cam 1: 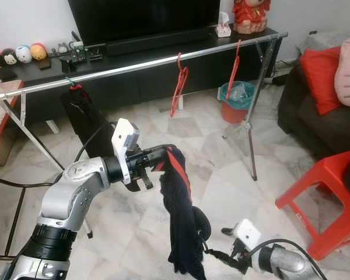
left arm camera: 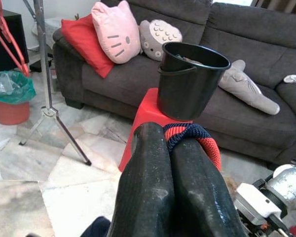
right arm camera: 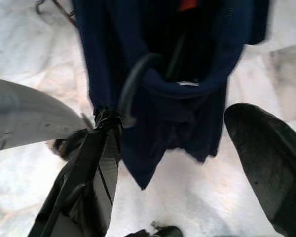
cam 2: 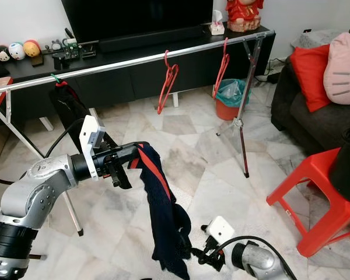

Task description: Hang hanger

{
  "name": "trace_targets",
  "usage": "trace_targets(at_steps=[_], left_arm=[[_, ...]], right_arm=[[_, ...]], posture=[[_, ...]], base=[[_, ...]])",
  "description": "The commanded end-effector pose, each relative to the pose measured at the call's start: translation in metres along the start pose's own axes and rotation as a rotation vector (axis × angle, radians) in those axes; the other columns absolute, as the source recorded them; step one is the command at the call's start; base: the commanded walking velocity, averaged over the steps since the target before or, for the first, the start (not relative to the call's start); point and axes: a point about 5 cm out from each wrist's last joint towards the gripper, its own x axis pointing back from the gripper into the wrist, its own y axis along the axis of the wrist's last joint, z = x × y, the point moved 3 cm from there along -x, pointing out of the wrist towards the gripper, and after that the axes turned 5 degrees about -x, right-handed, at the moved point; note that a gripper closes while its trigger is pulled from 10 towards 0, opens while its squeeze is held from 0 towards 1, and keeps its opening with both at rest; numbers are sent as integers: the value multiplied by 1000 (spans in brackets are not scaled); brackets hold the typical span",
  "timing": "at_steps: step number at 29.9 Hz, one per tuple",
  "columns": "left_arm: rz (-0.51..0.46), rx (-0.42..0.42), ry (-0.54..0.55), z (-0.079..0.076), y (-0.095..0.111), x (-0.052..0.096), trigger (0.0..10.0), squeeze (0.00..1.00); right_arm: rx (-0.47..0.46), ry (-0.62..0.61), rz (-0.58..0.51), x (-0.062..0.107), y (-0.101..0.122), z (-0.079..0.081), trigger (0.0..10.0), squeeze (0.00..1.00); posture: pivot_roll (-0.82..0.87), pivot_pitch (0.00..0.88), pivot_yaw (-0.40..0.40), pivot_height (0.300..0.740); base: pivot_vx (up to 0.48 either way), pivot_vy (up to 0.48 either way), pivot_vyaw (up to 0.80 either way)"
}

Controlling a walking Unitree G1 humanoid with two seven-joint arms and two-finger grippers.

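**A:** Two red hangers [cam 1: 178, 81] already ride the rail [cam 1: 140, 63]. In the left eye view, the left gripper [cam 1: 158, 158] sits below the rail and on the near side of it, fingers clamped on a dark garment with a red stripe [cam 1: 184, 233]. What does the step need?

**B:** Lift high enough that the hook clears the rail, then lower it onto the bare stretch between the green-hooked black garment [cam 1: 79, 114] and the first red hanger.

**A:** And the right eye view?

**B:** Same scene. The right gripper [cam 2: 203, 252] sits low, under the rail and just beside the garment's hem; it could steady the swing.

**A:** Left wrist view?

**B:** Both fingers [left arm camera: 153, 182] pressed together on the garment's red and navy cloth. I'd keep that pinch firm; the cloth may slip.

**A:** Right wrist view?

**B:** Its fingers [right arm camera: 266, 163] stand apart, the blue garment hanging between and beyond them, nothing grasped. Keep them clear of snagging fabric while the hanger rises.
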Motion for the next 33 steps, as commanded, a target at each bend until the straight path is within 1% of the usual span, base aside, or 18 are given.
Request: trace_targets(at_steps=[1,8,11,14,16,17,19,26,27,30,31,32,33], left_arm=[[-45,-39,-12,0,17,-1,10000,0],[-46,-38,-11,0,16,-1,10000,0],[-49,-37,-10,0,17,-2,10000,0],[-49,-39,-9,0,17,-2,10000,0],[-48,-38,-8,0,17,-2,10000,0],[-49,-39,-8,0,17,-2,10000,0],[-51,-39,-11,0,18,-2,10000,0],[-57,-39,-18,-2,19,-3,10000,0],[-58,-39,-18,-2,19,-3,10000,0],[-60,-41,-18,-2,20,-4,10000,0],[-61,-42,-17,-2,20,-4,10000,0],[-61,-42,-17,-2,20,-4,10000,0],[-62,-43,-17,-2,20,-4,10000,0]], right_arm=[[9,23,-18,0,5,3,10000,0],[-1,46,-18,3,3,4,10000,0],[18,-5,-2,-1,4,-1,10000,0],[16,2,-20,-4,7,1,10000,0],[30,-32,-29,-6,10,-2,10000,0],[37,-70,-23,-8,11,-6,10000,0],[50,-104,-12,-9,10,-10,10000,0],[64,-168,-7,-13,13,-18,10000,0],[58,-195,-13,-14,14,-21,10000,0],[45,-208,-26,-17,16,-22,10000,0],[34,-206,-40,-19,17,-22,9373,0],[32,-208,-44,-19,18,-22,9373,0],[27,-212,-48,-19,18,-22,4392,0]], posture=[[-19,37,79,740],[-21,37,78,740],[-19,39,78,740],[-17,40,78,740],[-17,40,78,740],[-17,39,78,740],[-17,39,78,740],[-10,40,74,740],[-9,38,73,740],[-6,39,72,740],[-4,39,71,740],[-4,39,71,740],[-3,39,71,740]], base=[[0,0,0],[0,0,0],[0,0,0],[0,0,0],[0,0,0],[0,0,0],[0,0,0],[0,0,0],[0,0,0],[0,0,0],[0,0,0],[0,0,0],[0,0,0]])
